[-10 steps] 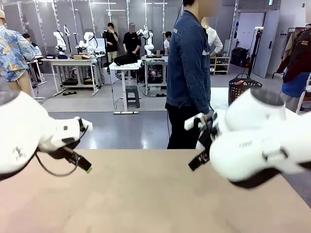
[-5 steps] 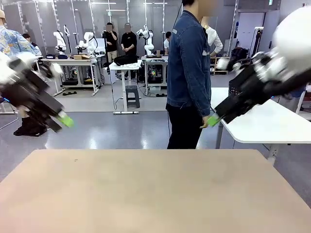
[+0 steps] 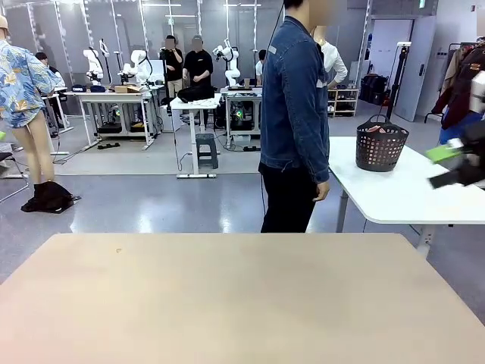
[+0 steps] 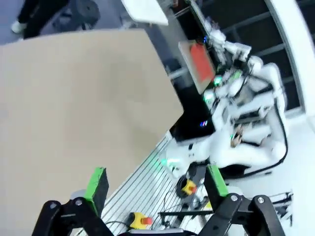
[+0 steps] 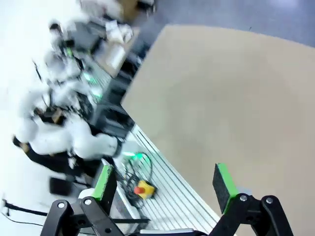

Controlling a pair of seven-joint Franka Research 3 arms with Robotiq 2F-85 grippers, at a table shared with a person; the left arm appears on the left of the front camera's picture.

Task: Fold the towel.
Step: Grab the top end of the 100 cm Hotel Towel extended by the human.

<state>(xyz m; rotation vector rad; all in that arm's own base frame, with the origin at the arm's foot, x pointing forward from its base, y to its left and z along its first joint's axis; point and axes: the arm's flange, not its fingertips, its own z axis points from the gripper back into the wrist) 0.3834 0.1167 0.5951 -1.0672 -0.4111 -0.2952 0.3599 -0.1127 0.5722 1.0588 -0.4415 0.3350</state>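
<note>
Left claw (image 4: 156, 181) and right claw (image 5: 164, 182) both gape wide, empty, off the tan worktop (image 3: 227, 303). Towel's place unclear, maybe the pinkish stuff in the dark basket (image 3: 377, 148). Likely soft, light, floppy: pinch corners.

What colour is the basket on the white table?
The basket is black; the front view shows it best.

Front view faces across table (image 3: 227, 303); both wrist views overlook it.
</note>
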